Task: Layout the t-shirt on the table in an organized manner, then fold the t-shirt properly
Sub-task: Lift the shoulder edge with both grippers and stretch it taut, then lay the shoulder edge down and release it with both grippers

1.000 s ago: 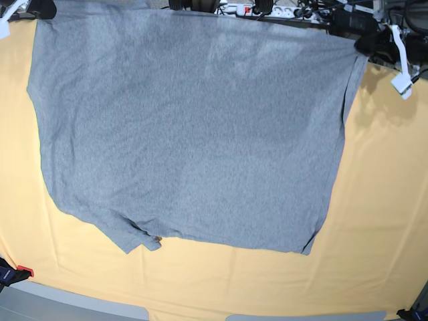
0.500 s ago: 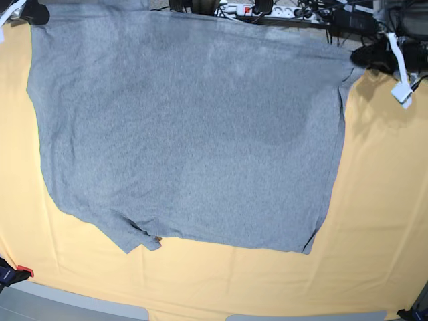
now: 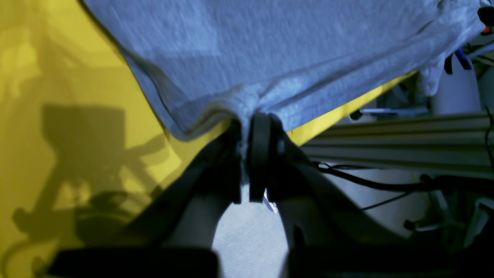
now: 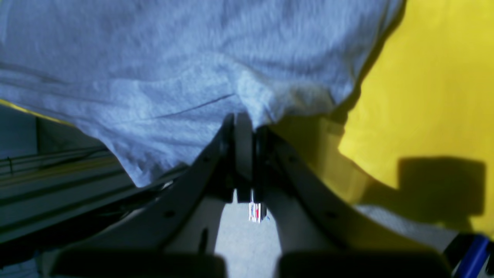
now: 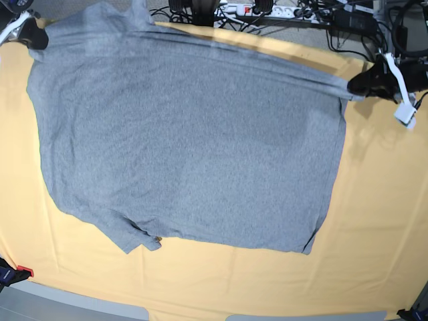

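The grey t-shirt (image 5: pixel 187 140) lies spread, plain side up, over the yellow-orange table (image 5: pixel 381 200). Its far edge is pulled into a taut line between my two grippers, and no lettering shows. My left gripper (image 5: pixel 353 84) is at the far right, shut on the shirt's far right corner. In the left wrist view the gripper (image 3: pixel 245 127) pinches bunched grey fabric (image 3: pixel 270 50) above the table's edge. My right gripper (image 5: pixel 37 37) is at the far left, shut on the other far corner. In the right wrist view the gripper (image 4: pixel 243 123) clamps the cloth (image 4: pixel 173 77).
Cables and a power strip (image 5: pixel 241 9) lie beyond the table's far edge. A metal rail (image 3: pixel 405 143) runs below that edge. A red clamp (image 5: pixel 23 271) sits at the front left corner. Bare cloth shows to the right of and in front of the shirt.
Both grippers have come towards the camera with the shirt's far edge. That edge now shows as a taut line over the table, with yellow cloth visible behind it.
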Controlling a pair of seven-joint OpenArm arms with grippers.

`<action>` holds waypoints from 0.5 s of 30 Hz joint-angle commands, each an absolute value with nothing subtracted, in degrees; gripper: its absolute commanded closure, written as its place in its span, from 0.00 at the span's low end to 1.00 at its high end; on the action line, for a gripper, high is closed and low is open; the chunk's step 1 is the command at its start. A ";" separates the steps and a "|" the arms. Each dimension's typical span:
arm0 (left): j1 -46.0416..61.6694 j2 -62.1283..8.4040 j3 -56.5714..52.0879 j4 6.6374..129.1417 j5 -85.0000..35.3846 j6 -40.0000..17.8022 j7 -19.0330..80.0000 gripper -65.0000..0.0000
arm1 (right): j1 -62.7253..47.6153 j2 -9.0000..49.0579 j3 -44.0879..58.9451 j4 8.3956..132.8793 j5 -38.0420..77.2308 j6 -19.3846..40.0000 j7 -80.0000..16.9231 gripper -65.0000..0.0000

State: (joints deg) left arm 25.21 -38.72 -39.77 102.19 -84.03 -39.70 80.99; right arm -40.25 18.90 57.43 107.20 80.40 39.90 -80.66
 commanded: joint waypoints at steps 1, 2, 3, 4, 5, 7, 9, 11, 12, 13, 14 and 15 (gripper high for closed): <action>24.27 -39.97 -40.40 102.83 -85.00 -40.00 80.00 1.00 | -40.07 19.86 58.17 108.01 81.23 40.00 -80.00 1.00; 23.55 -39.97 -40.40 102.83 -85.00 -40.00 80.00 1.00 | -39.57 19.86 58.17 108.01 81.23 40.00 -80.00 1.00; 22.83 -39.97 -40.40 102.83 -85.00 -40.00 80.00 1.00 | -39.00 19.86 58.17 108.01 81.21 40.00 -80.00 1.00; 22.22 -39.97 -40.40 102.83 -85.00 -40.00 80.00 1.00 | -38.50 19.86 58.17 108.01 81.23 40.00 -80.00 1.00; 21.63 -39.97 -40.40 102.83 -85.00 -40.00 80.00 1.00 | -38.00 19.86 58.17 108.01 81.23 40.00 -80.00 1.00; 20.78 -39.97 -40.40 102.83 -85.00 -40.00 80.00 1.00 | -37.10 19.86 58.17 108.01 81.23 40.00 -80.00 1.00; 20.01 -39.97 -40.16 102.83 -85.00 -40.00 80.00 1.00 | -36.32 19.86 58.17 108.01 81.21 40.00 -80.00 1.00; 19.22 -39.94 -40.10 102.80 -85.00 -40.00 80.00 1.00 | -35.48 19.86 58.17 108.01 81.41 40.00 -80.00 1.00; 18.90 -39.97 -40.10 102.80 -85.00 -40.00 80.00 1.00 | -35.20 19.86 58.17 107.98 81.45 40.00 -80.00 1.00; 18.41 -39.97 -40.10 102.80 -85.00 -40.00 80.00 1.00 | -35.05 19.86 58.13 107.98 81.84 40.00 -80.00 1.00; 18.20 -39.97 -40.10 102.80 -85.00 -40.00 80.00 1.00 | -34.76 19.86 58.13 107.98 82.56 40.00 -80.00 1.00; 18.11 -39.97 -40.10 102.80 -85.00 -40.00 80.00 1.00 | -34.37 19.84 58.13 107.98 82.76 40.00 -80.00 1.00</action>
